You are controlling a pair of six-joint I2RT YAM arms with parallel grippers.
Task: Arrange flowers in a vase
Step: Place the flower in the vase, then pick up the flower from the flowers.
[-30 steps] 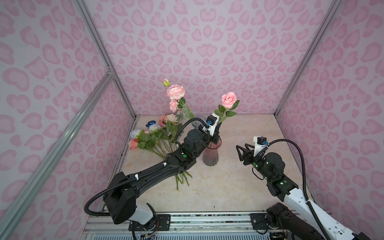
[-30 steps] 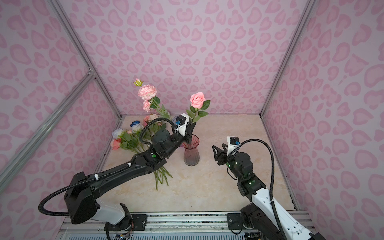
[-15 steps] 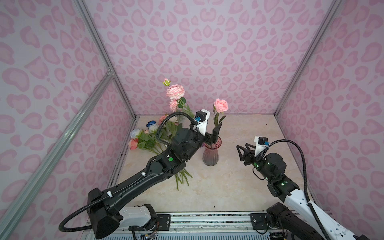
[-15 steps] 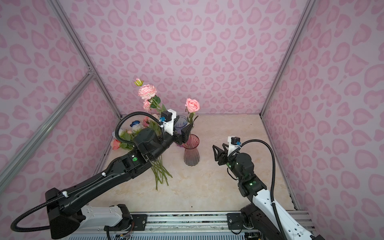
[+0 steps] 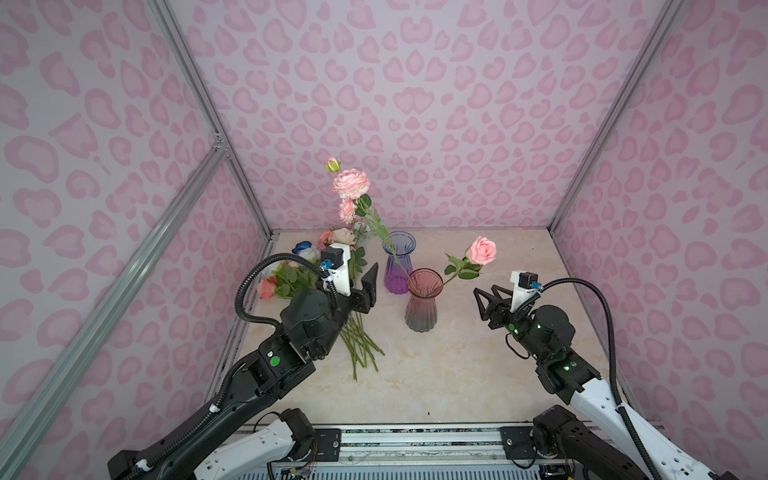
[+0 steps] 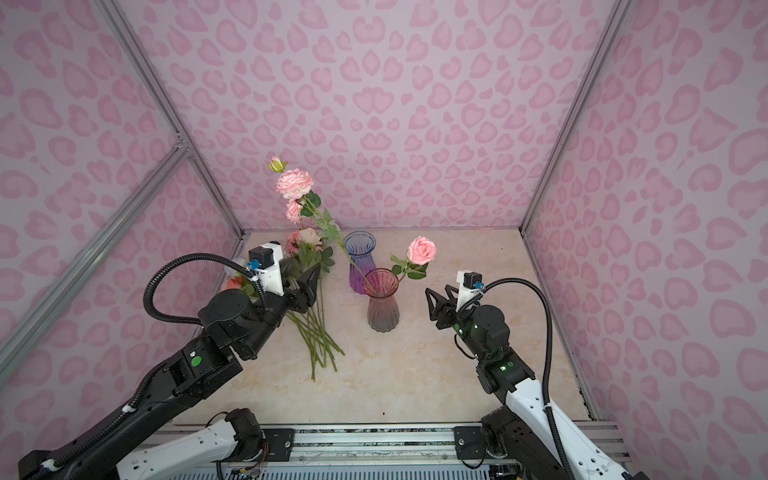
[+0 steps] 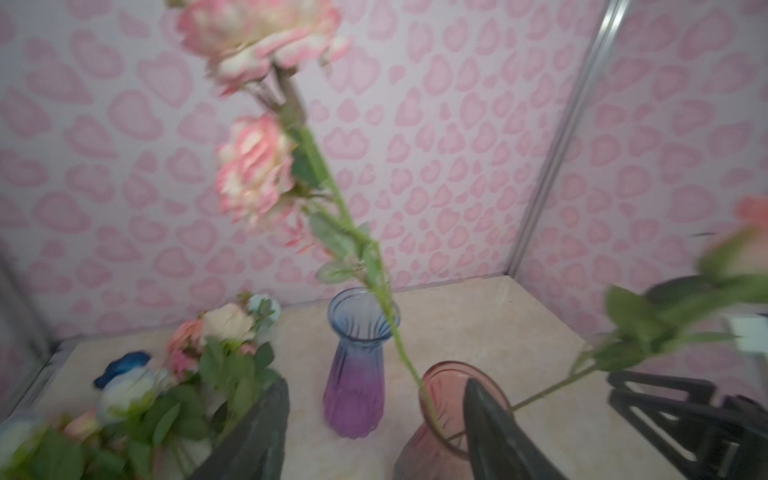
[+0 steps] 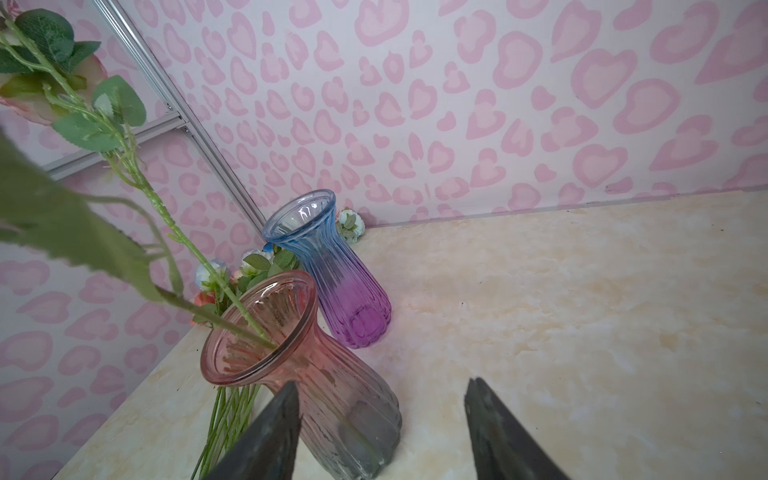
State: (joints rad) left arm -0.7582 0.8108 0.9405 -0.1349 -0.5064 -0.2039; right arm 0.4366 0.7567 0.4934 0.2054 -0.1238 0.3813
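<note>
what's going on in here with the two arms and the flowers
Two robot arms are arranging artificial flowers in a vase. The pink vase already holds two stems: a tall peony stem and a pink rose that leans towards the right arm. The left gripper is open and empty above the bunch of spare flowers lying on the table. The right gripper hovers open and empty beside the pink vase. The blue-purple vase behind it is empty.

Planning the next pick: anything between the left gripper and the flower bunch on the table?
Nothing visible. The left gripper, fingers open, hangs above the flower bunch, over its stems. The peony stem leaning out of the pink vase runs ahead of the fingers, not under them.
</note>
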